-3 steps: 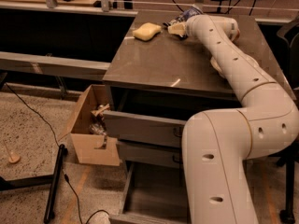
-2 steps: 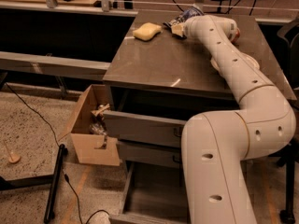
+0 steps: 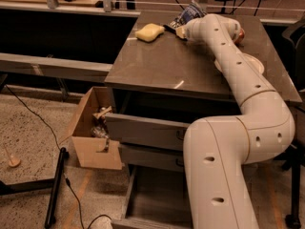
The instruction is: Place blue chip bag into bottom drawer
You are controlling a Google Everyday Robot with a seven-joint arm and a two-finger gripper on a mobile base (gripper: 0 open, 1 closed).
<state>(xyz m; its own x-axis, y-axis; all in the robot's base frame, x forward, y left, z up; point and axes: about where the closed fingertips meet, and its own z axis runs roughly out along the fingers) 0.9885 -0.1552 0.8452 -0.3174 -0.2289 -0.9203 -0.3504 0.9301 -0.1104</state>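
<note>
Nearest, the bottom drawer [image 3: 155, 199] stood pulled open, its grey tray partly hidden behind the white arm. A cardboard box [image 3: 90, 142] sat on the floor to its left. Above, on the table [image 3: 162, 66], a yellow sponge [image 3: 149, 32] lay near the far edge. Just right of it, the claw [image 3: 174, 28] reached low over the far edge of the table. The blue chip bag [image 3: 189, 11] stood right behind the claw, touching or nearly so; whether the claw gripped it could not be told.
</note>
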